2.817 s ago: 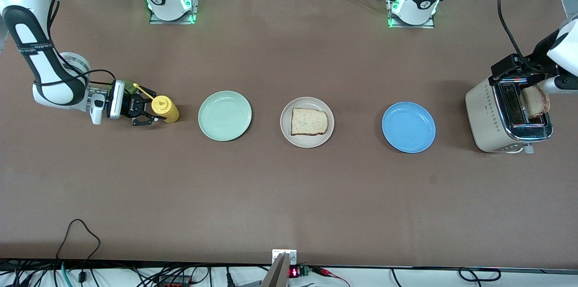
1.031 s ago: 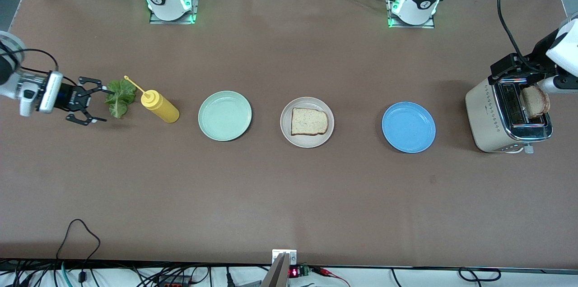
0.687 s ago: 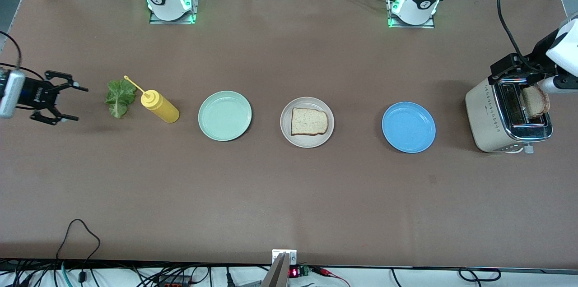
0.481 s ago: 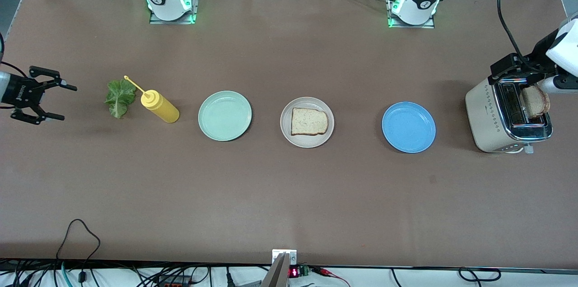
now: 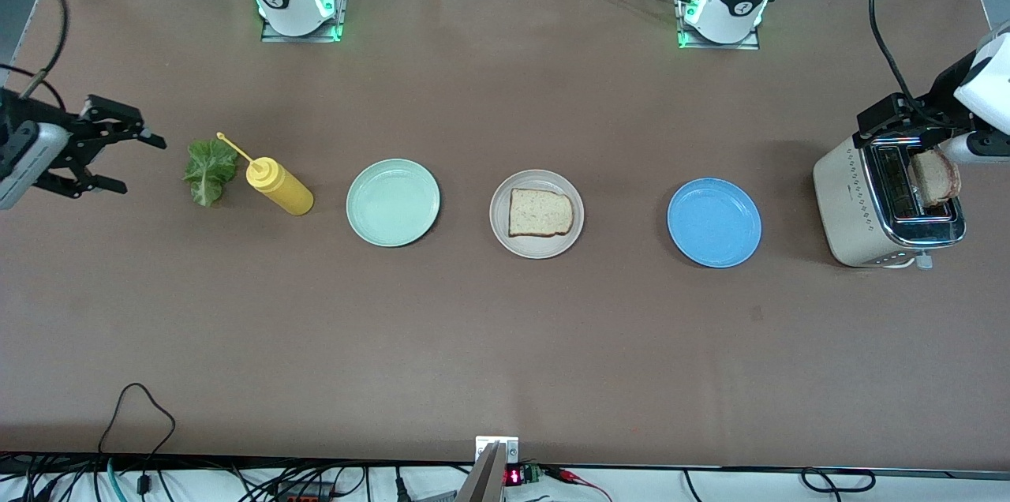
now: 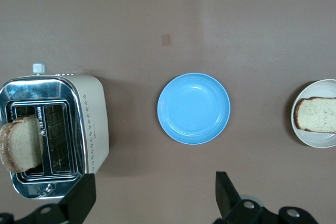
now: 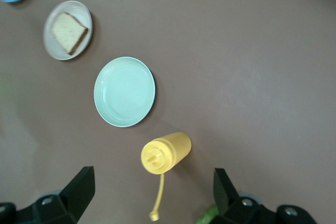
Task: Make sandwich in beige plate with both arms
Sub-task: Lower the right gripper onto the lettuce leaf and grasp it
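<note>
The beige plate sits mid-table with one bread slice lying flat on it. A second slice stands up out of the toaster at the left arm's end. The green lettuce leaf lies on the table at the right arm's end, beside a yellow squeeze bottle. My right gripper hangs open and empty just short of the lettuce, closer to the table's end. My left gripper is open and empty, high up by the toaster; the arm waits.
A mint-green plate lies between the bottle and the beige plate. A blue plate lies between the beige plate and the toaster. In the right wrist view the bottle with its long nozzle sits between my fingers.
My right gripper let go of the bottle, backed away from the lettuce toward the table's end, then came partway back, open. The lettuce and left arm have not moved.
</note>
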